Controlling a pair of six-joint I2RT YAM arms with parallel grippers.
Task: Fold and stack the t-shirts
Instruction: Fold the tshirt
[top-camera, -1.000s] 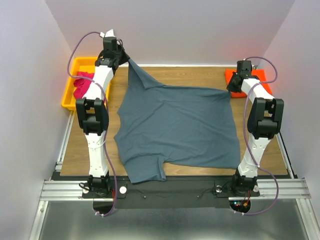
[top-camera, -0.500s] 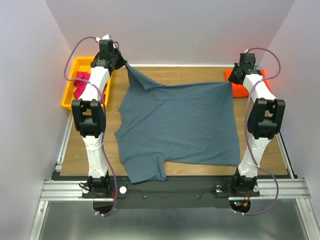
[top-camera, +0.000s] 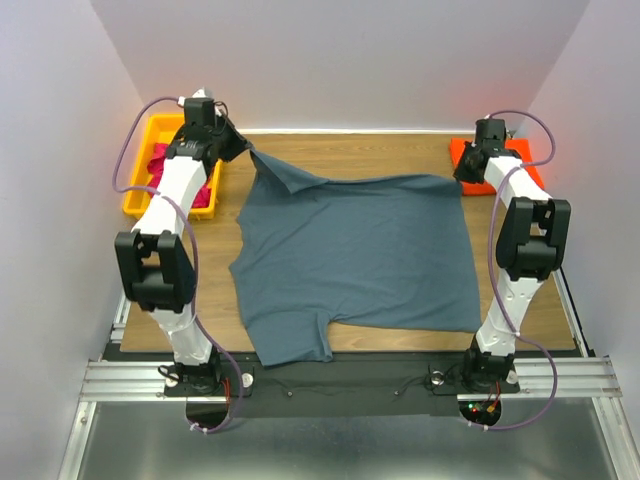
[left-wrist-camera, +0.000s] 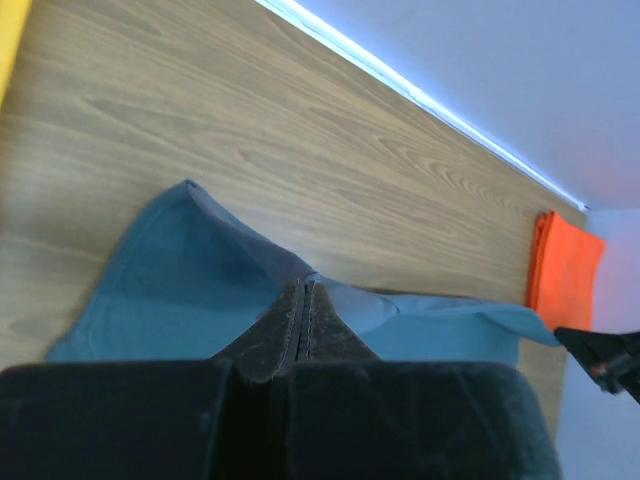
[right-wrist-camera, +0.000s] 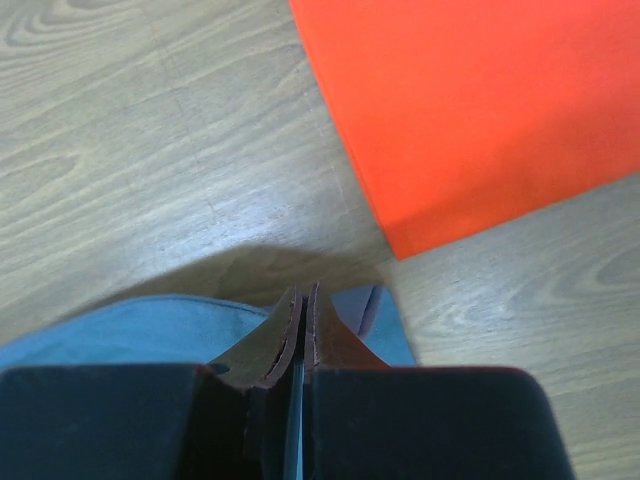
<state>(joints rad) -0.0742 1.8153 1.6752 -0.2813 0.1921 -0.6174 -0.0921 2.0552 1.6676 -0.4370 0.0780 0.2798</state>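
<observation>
The large slate grey-blue t-shirt (top-camera: 350, 255) lies spread over the wooden table. My left gripper (top-camera: 243, 150) is shut on its far left corner, which is lifted off the table; the cloth shows at the tips in the left wrist view (left-wrist-camera: 200, 290). My right gripper (top-camera: 462, 177) is shut on the far right corner, low near the table; cloth shows between the jaws in the right wrist view (right-wrist-camera: 150, 330). The folded orange t-shirt (top-camera: 485, 165) lies at the far right, just beyond my right gripper (right-wrist-camera: 306, 292). The magenta-pink t-shirt (top-camera: 165, 170) sits in the bin.
A yellow plastic bin (top-camera: 140, 195) stands at the far left, on the table. The table (top-camera: 370, 150) shows bare wood behind the grey shirt and along its left and right sides. White walls close in on three sides.
My left arm has swung out to the left, pulling the lifted corner leftward and lower. My right gripper moved down slightly with its corner. The shirt's far edge is stretched flatter.
</observation>
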